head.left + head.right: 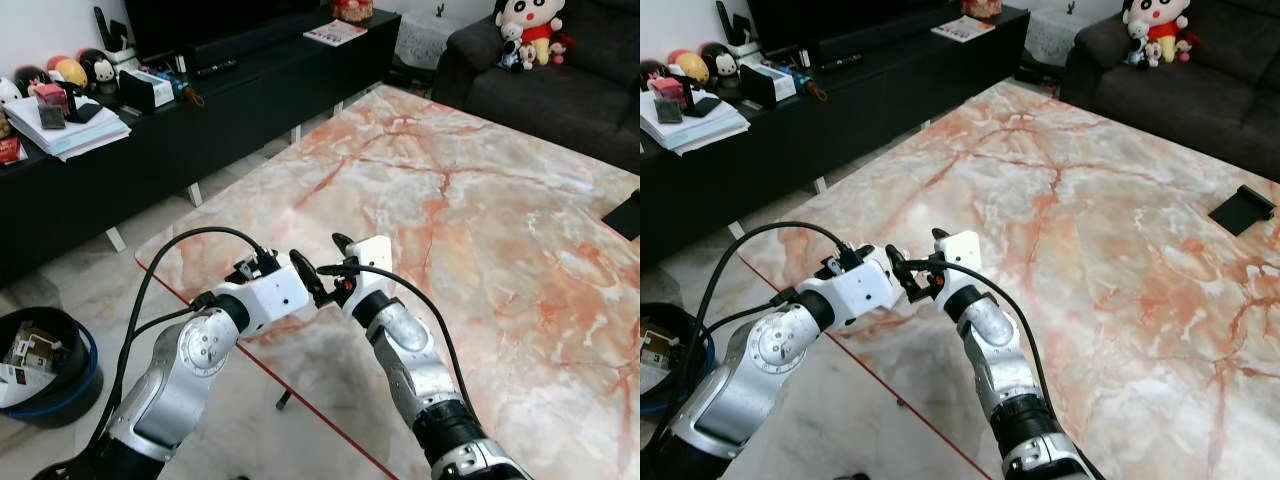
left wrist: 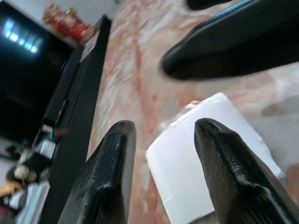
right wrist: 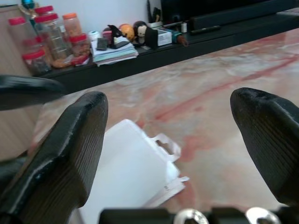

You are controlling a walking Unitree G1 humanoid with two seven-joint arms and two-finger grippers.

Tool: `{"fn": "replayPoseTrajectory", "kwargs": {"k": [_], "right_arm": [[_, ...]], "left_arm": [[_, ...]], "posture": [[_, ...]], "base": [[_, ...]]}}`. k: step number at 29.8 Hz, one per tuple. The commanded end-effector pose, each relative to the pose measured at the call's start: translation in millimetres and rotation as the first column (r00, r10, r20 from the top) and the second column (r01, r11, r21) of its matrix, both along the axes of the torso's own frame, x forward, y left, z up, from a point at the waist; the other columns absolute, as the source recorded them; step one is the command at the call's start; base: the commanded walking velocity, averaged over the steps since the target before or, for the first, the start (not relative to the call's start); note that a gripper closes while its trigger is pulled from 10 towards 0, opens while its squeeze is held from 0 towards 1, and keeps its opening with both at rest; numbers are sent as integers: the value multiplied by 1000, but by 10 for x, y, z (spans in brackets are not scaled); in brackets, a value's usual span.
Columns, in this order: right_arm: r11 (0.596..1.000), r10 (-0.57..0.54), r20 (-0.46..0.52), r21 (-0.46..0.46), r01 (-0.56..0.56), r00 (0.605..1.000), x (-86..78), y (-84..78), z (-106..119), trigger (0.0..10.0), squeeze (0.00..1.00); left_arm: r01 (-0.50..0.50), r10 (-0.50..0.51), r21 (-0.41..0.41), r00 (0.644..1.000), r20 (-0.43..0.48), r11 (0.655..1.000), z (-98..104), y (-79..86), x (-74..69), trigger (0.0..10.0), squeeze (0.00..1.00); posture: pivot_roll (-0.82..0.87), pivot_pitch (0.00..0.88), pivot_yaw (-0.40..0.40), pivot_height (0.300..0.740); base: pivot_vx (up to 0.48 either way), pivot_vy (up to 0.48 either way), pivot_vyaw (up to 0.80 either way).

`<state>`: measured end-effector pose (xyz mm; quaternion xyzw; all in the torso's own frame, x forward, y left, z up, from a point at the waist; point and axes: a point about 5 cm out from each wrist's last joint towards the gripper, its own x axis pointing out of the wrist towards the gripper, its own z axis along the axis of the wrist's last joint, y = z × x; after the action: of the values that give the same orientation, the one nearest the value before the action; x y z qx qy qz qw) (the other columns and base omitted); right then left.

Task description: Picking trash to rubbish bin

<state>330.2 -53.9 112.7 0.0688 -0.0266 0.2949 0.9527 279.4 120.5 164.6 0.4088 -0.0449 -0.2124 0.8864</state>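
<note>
Seemingly no trash is held in either hand (image 1: 318, 283).

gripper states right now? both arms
Left gripper: open, holding nothing, fingers apart over the marble table.
Right gripper: open wide, holding nothing, above the same table.

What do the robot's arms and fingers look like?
Both arms are shiny silver metal with round joints. The left arm ends in a white boxy wrist, with black cables looping along it. The right arm has a black cuff lower down and a thin black cable too. Each gripper has two long black fingers with rounded, slightly rough tips.
</note>
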Motion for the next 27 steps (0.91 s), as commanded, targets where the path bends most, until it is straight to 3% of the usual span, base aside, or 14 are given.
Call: {"fn": "replayPoseTrajectory", "kwargs": {"k": [1,2,6,8,9,10,11,12,13,16,19,21,26,27], "right_arm": [[1000,-16,5,0,16,1000,26,-30,12,10000,0],[1000,-17,5,-1,17,1000,34,-39,15,10000,0],[1000,-17,6,-3,17,1000,38,-41,17,10000,0],[1000,-20,8,-6,20,1000,44,-44,19,10000,0],[1000,-21,10,-8,21,1000,48,-45,22,10000,0],[1000,-21,11,-9,21,1000,48,-44,23,10000,0],[1000,-21,11,-10,21,1000,47,-43,21,10000,0],[1000,-21,11,-10,21,1000,47,-43,21,10000,0],[1000,-20,11,-13,20,1000,44,-41,13,10000,0],[999,-15,15,-29,15,1000,36,-37,1,10000,0],[998,-1,23,-56,3,1000,24,-27,-14,10000,0],[998,-3,24,-59,4,1000,25,-29,-16,10000,0],[997,-14,31,-78,17,999,42,-54,-10,10000,0],[997,-15,31,-80,18,999,44,-58,-10,10000,0]], "left_arm": [[-52,54,-67,998,20,996,59,72,-6,10000,0],[-104,109,-118,993,34,988,87,149,18,10000,0],[-158,167,-135,984,57,978,112,225,56,10000,0],[-297,316,-278,949,23,913,137,433,158,10000,0],[-398,418,-413,907,-45,819,125,607,228,10000,278],[-419,437,-442,897,-65,793,118,645,242,10000,278],[-432,443,-502,890,-106,749,100,689,264,10000,1000],[-432,443,-502,890,-106,749,100,689,264,10000,1000],[-444,445,-575,883,-150,687,79,755,303,10000,1000],[-454,445,-635,876,-187,625,57,829,357,10000,1000],[-434,379,-709,891,-249,556,21,835,442,10000,1000],[-409,313,-729,909,-275,549,-27,769,497,10000,1000],[-408,236,-738,913,-333,537,-136,688,559,10000,1000],[-397,213,-734,918,-336,551,-150,659,572,10000,1000]], "posture": [[71,101,-61,740],[71,101,-61,740],[73,97,-62,740],[67,83,-59,740],[65,79,-58,740],[65,79,-58,740],[64,76,-58,740],[64,76,-58,740],[63,72,-58,740],[61,69,-58,740],[56,66,-59,740],[56,66,-59,740],[46,69,-66,740],[46,70,-67,740]], "base": [[0,0,0],[0,0,0],[0,0,0],[0,0,0],[0,0,0],[0,0,0],[0,0,0],[0,0,0],[0,0,0],[0,0,0],[0,0,0],[0,0,0],[0,0,0],[0,0,0]]}}
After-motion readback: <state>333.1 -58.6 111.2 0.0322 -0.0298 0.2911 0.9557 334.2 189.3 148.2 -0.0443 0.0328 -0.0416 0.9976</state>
